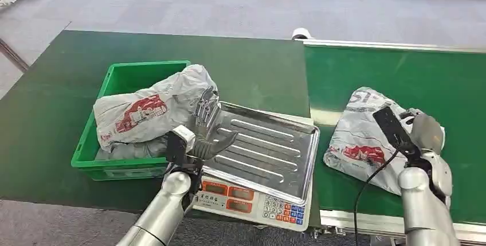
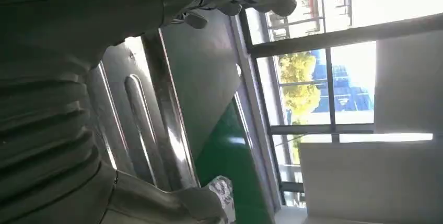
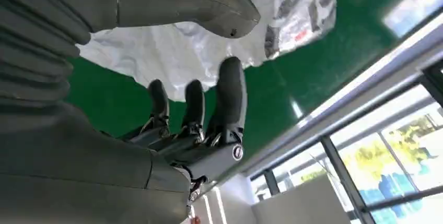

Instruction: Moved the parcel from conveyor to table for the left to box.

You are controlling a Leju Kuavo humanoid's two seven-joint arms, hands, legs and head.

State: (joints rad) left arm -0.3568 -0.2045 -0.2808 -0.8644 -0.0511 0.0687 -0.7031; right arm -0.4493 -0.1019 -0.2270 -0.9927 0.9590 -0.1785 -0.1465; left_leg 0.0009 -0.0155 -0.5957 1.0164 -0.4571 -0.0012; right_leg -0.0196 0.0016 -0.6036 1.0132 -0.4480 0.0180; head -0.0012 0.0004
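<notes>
Nearest me the scale (image 1: 252, 200) sits at the table's front edge with its steel tray (image 1: 269, 148) on top; my left hand (image 1: 207, 137) is raised over the tray's near-left corner, fingers spread and holding nothing, just beside the parcel in the green bin (image 1: 114, 82); that boxed parcel (image 1: 152, 111) lies heaped above the bin's rim. On my other side the right hand (image 1: 424, 134) hovers at the conveyor parcel (image 1: 367, 137), which lies flat on the green conveyor belt (image 1: 447, 85) close to the table seam; from the right wrist view the thumb and fingers (image 3: 230, 98) are apart with the grey bag (image 3: 183, 51) between them, not yet clamped. I judge the step in hand to be the right-hand grasp; next I would need to close on the loose plastic, lift it clear of the belt's rail, and carry it across onto the tray; the slack bag may slip or drag.
</notes>
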